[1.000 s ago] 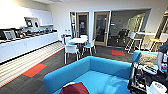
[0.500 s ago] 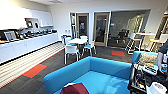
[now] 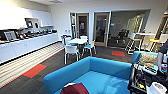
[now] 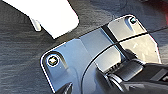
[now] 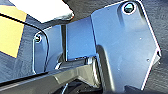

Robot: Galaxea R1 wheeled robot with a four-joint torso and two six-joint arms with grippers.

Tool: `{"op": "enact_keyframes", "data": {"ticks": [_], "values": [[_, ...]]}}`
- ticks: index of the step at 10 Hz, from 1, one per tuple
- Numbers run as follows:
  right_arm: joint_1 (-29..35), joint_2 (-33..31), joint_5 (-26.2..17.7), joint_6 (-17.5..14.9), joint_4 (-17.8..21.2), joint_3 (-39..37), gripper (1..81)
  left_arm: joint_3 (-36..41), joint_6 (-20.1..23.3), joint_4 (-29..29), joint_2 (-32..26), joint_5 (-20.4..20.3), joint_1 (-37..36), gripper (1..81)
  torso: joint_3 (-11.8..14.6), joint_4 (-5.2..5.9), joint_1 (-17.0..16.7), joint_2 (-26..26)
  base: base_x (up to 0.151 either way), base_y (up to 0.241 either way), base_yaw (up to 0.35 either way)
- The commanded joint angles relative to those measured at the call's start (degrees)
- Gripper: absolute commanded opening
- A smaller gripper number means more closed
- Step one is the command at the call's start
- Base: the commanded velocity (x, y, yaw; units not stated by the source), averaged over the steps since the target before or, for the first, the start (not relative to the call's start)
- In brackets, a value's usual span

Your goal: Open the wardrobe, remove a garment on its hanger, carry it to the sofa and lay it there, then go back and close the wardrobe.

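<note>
The bright blue sofa (image 3: 100,75) fills the lower middle of the head view, close in front of me, with its low rounded back toward the room. The dark red garment (image 3: 75,89) with a bit of white at its top lies at the bottom edge, over the sofa's seat. I cannot tell whether it rests on the seat or hangs above it. The left wrist view has a white shape (image 4: 50,15) over dark carpet.
A white table (image 3: 77,41) with white chairs (image 3: 71,51) stands beyond the sofa. A long white counter (image 3: 27,45) runs along the left wall. At the right edge are a person's arm (image 3: 161,57), a dark cart (image 3: 140,80) and a patterned cushion (image 3: 147,59).
The whole head picture has shifted very slightly, so the camera moved a little. The sofa and the red garment keep their places relative to each other.
</note>
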Motion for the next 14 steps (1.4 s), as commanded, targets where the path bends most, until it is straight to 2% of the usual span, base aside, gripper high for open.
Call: {"op": "enact_keyframes", "data": {"ticks": [1,14], "values": [[2.5,0.4,-2.6,-0.1,0.1,0.2,81.1,-0.3,0.0,0.1,-0.6,2.3,-3.6,81.1,0.0,0.0,0.1,0.0,0.0,0.0,0.0],[2.4,0.3,-3.0,-0.1,0.1,0.1,81.1,-0.3,0.4,0.4,-0.3,2.4,-4.0,81.1,0.0,0.0,0.1,0.0,0.0,0.0,0.268]]}}
